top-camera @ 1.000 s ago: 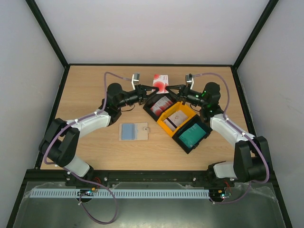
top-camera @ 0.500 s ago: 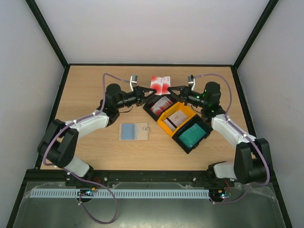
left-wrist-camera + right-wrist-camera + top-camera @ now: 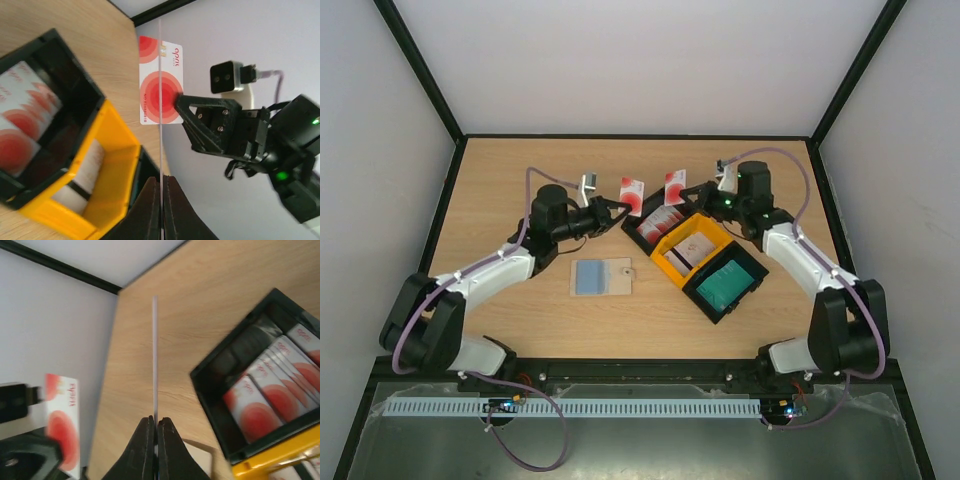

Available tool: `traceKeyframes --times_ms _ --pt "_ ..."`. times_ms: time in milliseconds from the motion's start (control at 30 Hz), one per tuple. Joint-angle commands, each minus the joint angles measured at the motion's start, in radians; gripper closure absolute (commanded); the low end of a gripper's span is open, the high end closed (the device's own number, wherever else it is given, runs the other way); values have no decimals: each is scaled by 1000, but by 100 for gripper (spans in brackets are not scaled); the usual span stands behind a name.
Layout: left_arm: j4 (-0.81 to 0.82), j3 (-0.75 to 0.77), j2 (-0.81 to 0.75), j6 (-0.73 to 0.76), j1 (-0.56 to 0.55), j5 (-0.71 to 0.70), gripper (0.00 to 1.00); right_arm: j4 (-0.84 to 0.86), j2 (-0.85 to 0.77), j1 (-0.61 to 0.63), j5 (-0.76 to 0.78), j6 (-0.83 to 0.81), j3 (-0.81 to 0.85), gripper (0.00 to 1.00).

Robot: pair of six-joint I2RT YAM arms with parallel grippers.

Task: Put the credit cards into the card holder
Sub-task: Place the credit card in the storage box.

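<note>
The left gripper [image 3: 617, 204] is clamped on the left card [image 3: 632, 195] and the right gripper [image 3: 690, 190] on the right card [image 3: 674, 187], both at 12 o'clock of the tray [image 3: 670, 270]. The red lettering is readable.

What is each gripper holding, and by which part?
The left gripper pinches a red-and-white card by one edge; right gripper, a second card likewise.
</note>
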Motion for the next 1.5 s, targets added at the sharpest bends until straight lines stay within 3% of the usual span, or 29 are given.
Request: traceKeyframes --times_ms 0,500,533,667,867,1067,1300,1467 --pt "-206 -32 -55 155 3 -116 97 -259 79 75 194 -213 88 98" --pt "-299 -139 -107 203 3 -206 97 -478 395 260 455 -346 327 96" --pt "-302 -139 -110 204 3 -208 97 -489 408 263 466 -352 340 93" --pt "-311 -139 -116 213 3 -212 97 -542 422 268 534 -363 377 66" --pt "-299 -138 -129 209 2 -205 97 -495 310 269 559 -338 346 56" --pt "-240 -141 -183 184 -7 -177 97 -195 141 270 281 -207 152 42" --pt "-83 -176 -239 79 -23 -58 97 455 -10 270 5 201 -110 28" --pt "7 -197 -275 3 -28 -2 97 657 14 291 -63 349 -146 31"
